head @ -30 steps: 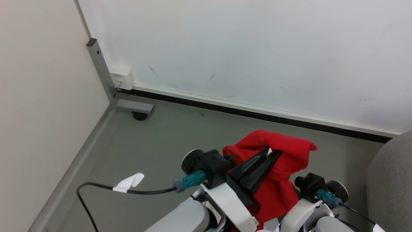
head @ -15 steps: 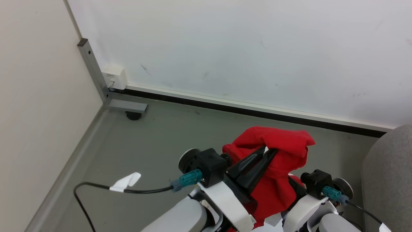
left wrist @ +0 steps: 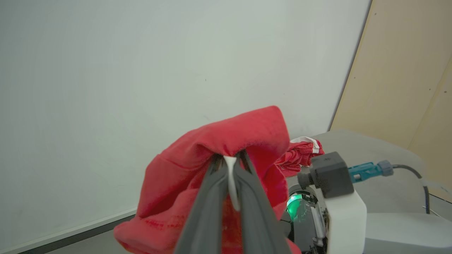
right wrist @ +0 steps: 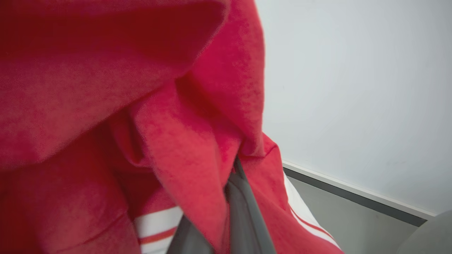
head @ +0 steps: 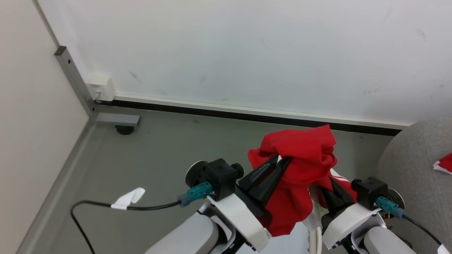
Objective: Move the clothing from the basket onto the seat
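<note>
The clothing (head: 300, 155) is hanging bunched in the lower middle of the head view, above the floor (head: 176, 148) and short of the seat (head: 413, 176) at the right edge. The left gripper (head: 280, 159) is clamping it. In the left wrist view its fingers (left wrist: 208, 204) are pressing together on a strip of white trim (left wrist: 230, 176), with red cloth draping over the tips. The right gripper (head: 332, 190), low and right of the bundle, is closed too. Its fingers (right wrist: 243, 218) are disappearing into the folds, so it is probably gripping the same garment, though the pinch point is hidden.

The step in hand is likely the carry to the seat. Doing it well means both arms travelling together toward the right of the frame, so the cloth is neither stretching nor slipping. Neither grip should loosen until the bundle is over the cushion, beside the red piece (head: 445, 163) lying there, with the hanging tail landing first.

The bundle's long axis is running from its peak near the frame's centre down to the bottom edge. The peak is pointing toward the wall (head: 247, 53).
</note>
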Motion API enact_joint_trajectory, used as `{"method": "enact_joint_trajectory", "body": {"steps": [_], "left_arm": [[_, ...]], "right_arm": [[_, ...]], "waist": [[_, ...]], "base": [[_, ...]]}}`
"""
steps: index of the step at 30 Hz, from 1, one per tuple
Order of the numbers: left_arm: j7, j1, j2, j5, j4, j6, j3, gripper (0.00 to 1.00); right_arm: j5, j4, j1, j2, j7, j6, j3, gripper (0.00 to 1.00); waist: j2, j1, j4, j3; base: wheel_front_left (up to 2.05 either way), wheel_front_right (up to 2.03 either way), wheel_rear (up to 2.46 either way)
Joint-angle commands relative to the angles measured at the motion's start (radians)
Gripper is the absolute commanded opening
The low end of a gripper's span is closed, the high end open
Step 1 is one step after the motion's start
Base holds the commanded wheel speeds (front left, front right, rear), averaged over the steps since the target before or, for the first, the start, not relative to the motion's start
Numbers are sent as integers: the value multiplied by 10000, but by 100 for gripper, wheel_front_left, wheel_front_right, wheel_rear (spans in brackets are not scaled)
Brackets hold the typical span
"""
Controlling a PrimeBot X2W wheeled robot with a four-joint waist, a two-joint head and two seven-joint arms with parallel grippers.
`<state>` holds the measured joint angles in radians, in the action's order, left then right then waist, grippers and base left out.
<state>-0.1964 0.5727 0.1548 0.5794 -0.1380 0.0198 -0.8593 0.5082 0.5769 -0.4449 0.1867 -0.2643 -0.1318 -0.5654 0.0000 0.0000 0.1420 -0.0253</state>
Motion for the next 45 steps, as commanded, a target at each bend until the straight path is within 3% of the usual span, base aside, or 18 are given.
{"method": "enact_joint_trajectory", "body": {"steps": [1,21,31,45], "left_arm": [[-45,-36,63,33,-14,-24,8,100],[-371,-45,420,-194,-362,-74,44,100],[-440,86,448,-198,-561,12,14,100],[-591,-253,333,-238,-1157,197,-101,100]], "right_arm": [[-24,-114,121,54,0,23,151,0],[998,-1856,655,244,0,23,1657,0],[779,-2508,1056,377,2,23,2650,0],[1066,-3288,1910,560,2,23,3422,0]], "waist": [[0,0,-239,-63],[0,0,-3108,-571],[0,0,-4459,-847],[0,0,-5343,-833]], "base": [[0,0,0],[0,0,0],[0,0,0],[0,0,0]]}}
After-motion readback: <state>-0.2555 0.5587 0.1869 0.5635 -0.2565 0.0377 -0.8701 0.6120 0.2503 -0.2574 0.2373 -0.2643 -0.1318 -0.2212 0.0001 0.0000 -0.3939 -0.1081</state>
